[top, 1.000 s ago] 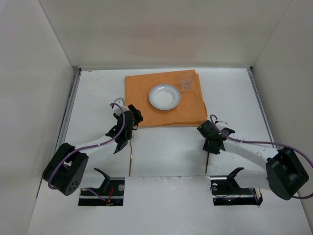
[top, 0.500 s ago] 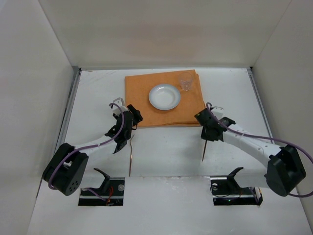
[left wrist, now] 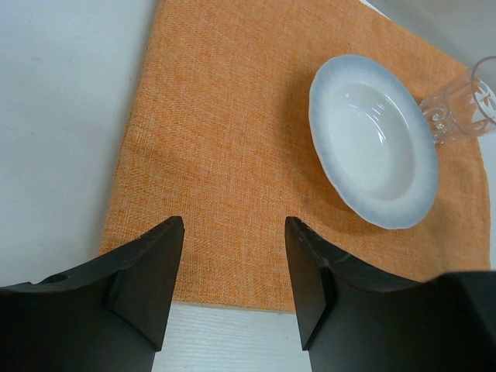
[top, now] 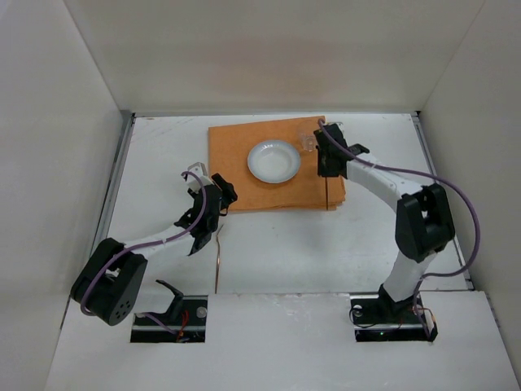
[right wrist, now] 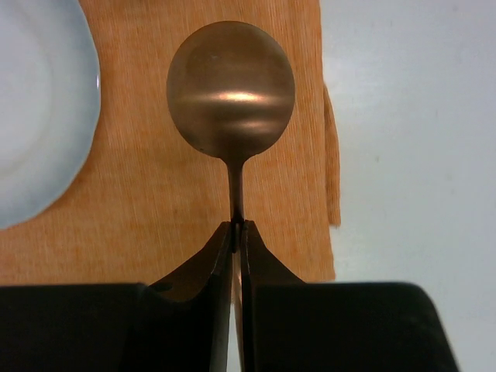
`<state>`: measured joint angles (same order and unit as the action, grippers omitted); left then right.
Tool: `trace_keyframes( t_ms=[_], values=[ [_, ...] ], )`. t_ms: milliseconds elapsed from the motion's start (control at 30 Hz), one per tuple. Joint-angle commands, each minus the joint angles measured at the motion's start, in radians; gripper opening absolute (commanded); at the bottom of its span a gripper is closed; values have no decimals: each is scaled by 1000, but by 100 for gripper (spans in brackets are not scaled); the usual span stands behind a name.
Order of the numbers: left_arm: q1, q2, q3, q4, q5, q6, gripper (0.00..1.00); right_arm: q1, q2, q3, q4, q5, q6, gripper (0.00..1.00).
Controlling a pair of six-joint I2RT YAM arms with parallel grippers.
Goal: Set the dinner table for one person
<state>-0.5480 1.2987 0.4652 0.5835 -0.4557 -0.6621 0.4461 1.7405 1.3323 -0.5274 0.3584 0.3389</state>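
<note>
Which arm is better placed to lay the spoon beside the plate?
Right. The right fingers are shut on the spoon, hanging over the orange cloth just right of the plate. The left fingers are open, empty, at the cloth's near left corner.

The left arm and right arm are built alike, with slim white links between bulky black joint housings. A purple cable runs along each arm and loops free near the wrist. The left arm's largest housing has small round holes in its face. The left gripper has broad matte black wedge-shaped fingers. The right gripper has the same black fingers, tapering to thin tips.
</note>
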Motion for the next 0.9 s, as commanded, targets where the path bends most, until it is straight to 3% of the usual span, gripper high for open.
trace_keyframes(
  t_ms=[0, 167, 433, 867],
  values=[
    [0, -10, -10, 44, -3, -7, 52, -36, 71, 140, 53, -70, -124, 8],
    [4, -9, -11, 44, -5, -5, 52, -60, 160, 218, 18, -91, -166, 8],
    [-2, 8, -5, 45, -3, -7, 52, -68, 174, 232, -6, -144, -213, 8],
    [-2, 2, -7, 45, -8, 1, 52, -67, 300, 321, -68, -153, -178, 8]
  ],
)
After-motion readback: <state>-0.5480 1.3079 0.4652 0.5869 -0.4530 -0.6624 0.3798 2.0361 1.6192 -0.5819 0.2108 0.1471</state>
